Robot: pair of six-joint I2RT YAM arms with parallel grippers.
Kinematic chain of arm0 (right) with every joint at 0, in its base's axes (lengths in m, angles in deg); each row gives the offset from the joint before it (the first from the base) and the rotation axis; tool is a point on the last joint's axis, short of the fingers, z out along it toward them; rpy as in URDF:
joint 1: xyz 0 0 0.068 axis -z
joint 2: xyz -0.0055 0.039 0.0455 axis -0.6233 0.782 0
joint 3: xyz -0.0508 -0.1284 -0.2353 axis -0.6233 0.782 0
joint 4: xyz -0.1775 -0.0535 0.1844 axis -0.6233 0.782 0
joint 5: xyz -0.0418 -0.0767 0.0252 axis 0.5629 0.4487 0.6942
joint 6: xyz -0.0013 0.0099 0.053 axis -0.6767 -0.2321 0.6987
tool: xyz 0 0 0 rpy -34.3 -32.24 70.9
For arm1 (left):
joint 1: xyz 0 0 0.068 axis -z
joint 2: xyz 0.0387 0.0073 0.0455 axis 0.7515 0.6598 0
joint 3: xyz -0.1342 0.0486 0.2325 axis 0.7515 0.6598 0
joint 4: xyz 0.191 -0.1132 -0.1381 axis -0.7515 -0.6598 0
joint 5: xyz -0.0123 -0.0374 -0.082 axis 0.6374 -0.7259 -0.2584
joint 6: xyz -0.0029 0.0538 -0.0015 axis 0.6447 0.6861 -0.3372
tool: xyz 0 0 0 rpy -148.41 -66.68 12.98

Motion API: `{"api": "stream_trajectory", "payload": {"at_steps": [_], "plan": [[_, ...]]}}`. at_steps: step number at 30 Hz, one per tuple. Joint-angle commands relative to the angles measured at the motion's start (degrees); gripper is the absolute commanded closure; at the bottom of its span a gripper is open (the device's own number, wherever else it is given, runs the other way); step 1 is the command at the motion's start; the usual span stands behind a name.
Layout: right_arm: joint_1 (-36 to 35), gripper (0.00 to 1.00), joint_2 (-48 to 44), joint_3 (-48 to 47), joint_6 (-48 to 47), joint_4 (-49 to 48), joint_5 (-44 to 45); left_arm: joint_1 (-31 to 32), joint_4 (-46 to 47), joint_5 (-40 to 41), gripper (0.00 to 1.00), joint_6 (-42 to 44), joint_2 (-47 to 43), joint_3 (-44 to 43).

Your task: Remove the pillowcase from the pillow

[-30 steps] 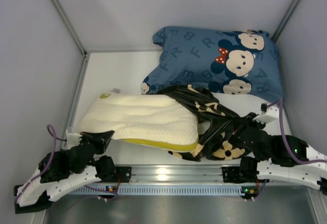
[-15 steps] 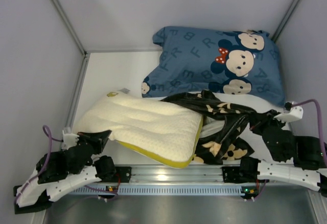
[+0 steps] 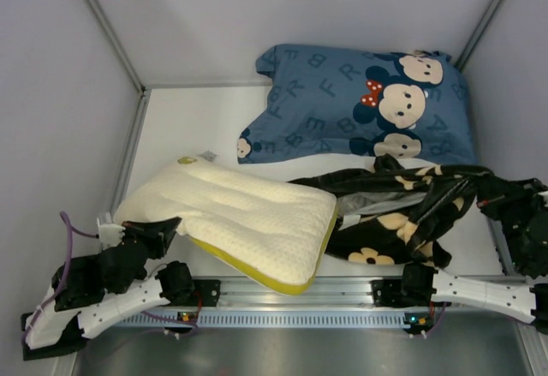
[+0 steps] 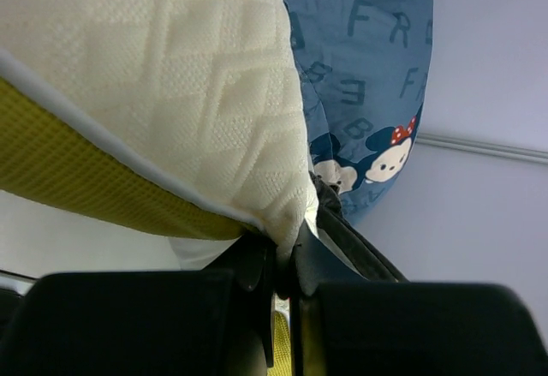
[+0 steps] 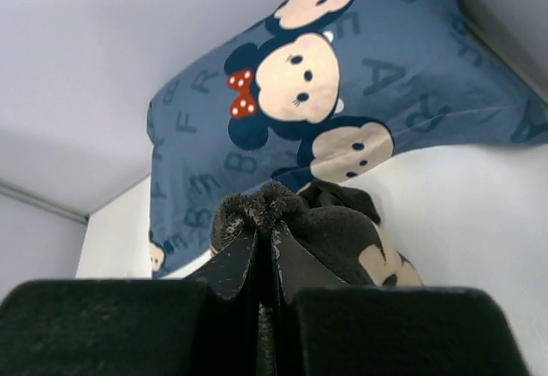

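Cream quilted pillow (image 3: 240, 213) lies slanted across the near-left part of the white counter (image 3: 188, 128), its yellow underside showing along the near edge, which reaches the metal rail (image 3: 282, 290) at the counter front. Left fingers (image 4: 253, 265) pinched shut on the pillow's near-left corner seam; no gap visible between them. Black flower-print pillowcase (image 3: 402, 213) lies crumpled to the right of the pillow, stretched toward the right edge of the counter, grey lining showing at its middle. Its left end butts against the pillow's right edge; cannot tell whether that edge sits inside the opening. Right fingers (image 5: 231, 269) closed tight on a bunched fold of the pillowcase, close to the right wall (image 3: 514, 68), little room left on that side. Blue mouse-print pillow (image 3: 360, 106) fills the rear right corner, just behind the pillowcase with a narrow white strip between. Bare counter at rear left, between pillow and back wall.
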Motion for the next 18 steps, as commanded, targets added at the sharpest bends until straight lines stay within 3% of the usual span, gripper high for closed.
{"api": "stream_trajectory", "payload": {"at_steps": [1, 18], "plan": [[0.8, 1.00, -2.0, -4.8, -4.5, 0.5, 8.5, -0.5, -4.6, 6.2, 1.00, -0.1, -1.0, -2.3], [0.8, 1.00, -2.6, -20.0, -14.7, 0.4, 16.8, -0.6, -7.1, 6.9, 1.00, -1.0, -1.1, -4.0]]}}
